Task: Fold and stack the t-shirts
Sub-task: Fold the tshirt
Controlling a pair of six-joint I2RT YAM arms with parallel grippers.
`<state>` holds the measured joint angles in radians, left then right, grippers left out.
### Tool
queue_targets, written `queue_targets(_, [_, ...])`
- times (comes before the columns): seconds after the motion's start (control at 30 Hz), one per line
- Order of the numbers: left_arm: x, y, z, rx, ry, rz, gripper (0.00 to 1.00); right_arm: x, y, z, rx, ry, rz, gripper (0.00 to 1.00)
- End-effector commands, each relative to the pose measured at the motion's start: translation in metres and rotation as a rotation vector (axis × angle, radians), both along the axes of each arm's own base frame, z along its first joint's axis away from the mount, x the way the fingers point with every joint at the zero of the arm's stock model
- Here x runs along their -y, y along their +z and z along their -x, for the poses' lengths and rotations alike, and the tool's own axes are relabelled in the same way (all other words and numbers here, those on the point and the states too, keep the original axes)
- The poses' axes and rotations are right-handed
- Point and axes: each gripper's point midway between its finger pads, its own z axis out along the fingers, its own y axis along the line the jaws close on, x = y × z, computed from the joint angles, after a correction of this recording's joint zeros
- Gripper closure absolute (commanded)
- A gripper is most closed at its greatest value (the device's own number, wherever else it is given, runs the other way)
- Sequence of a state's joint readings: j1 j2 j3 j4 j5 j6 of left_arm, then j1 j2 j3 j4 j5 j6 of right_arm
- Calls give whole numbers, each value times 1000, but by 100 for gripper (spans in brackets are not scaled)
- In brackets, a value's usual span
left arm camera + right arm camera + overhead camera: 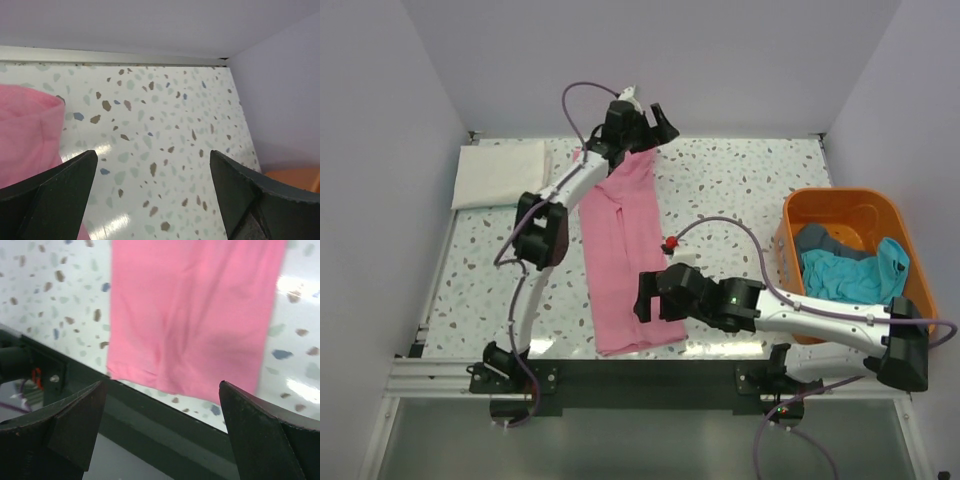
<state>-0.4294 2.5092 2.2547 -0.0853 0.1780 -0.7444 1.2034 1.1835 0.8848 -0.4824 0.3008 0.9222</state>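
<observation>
Top view: the pink t-shirt is being seen lying as a long folded strip on the tabletop. The left gripper is being held spread over its far end, the right gripper spread over its near hem (white t-shirt folded at the far left corner).

Left wrist: pink cloth is being shown left of the gap, so recentring is being judged advisable.

Right wrist: the hem is being framed squarely; all layers should be pinched before halving.

Open table between pink t-shirt and orange basket, wall behind
</observation>
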Motion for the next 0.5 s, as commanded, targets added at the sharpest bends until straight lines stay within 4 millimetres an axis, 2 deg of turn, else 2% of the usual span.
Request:
queue_targets(0.0, [-34,166,55,213,-64,-28,0,54,-25,-3,-19,-168,147,1])
queue_targets(0.03, [-46,205,85,252,-72,-33,0,57,-28,-1,-27,-168,151,1])
queue_targets(0.07, [-53,203,103,228,-77,-54,0,61,-30,1,-35,-168,153,1])
queue_targets(0.1, [-62,151,124,106,-86,-107,0,66,-37,4,-50,-170,168,1])
queue_targets(0.13, [-77,185,158,157,-79,-87,0,68,-39,5,-55,-169,174,1])
queue_targets(0.17, [-87,177,175,143,-59,-93,0,72,-41,7,-60,-168,189,1])
queue_targets(0.2, [-95,123,200,58,-48,-128,0,77,-44,6,-58,-176,201,1])
queue_targets(0.23, [-106,148,231,115,-26,-90,0,80,-46,8,-63,-179,209,1])
queue_targets(0.27, [-114,136,247,99,3,-98,0,84,-46,9,-65,-187,212,1])
queue_targets(0.3, [-124,110,282,44,1,-123,0,88,-50,10,-72,-196,214,1])
queue_targets(0.33, [-132,95,296,-6,49,-126,0,89,-52,11,-77,-199,209,1])
queue_targets(0.37, [-141,49,322,-107,38,-177,0,91,-56,12,-81,-198,201,1])
queue_targets(0.4, [-142,48,344,-98,28,-170,0,90,-56,14,-87,-192,194,2])
queue_targets(0.43, [-141,35,361,-155,15,-153,0,90,-58,18,-103,-176,189,2])
queue_targets(0.47, [-146,8,378,-222,0,-177,0,90,-61,19,-108,-168,186,2])
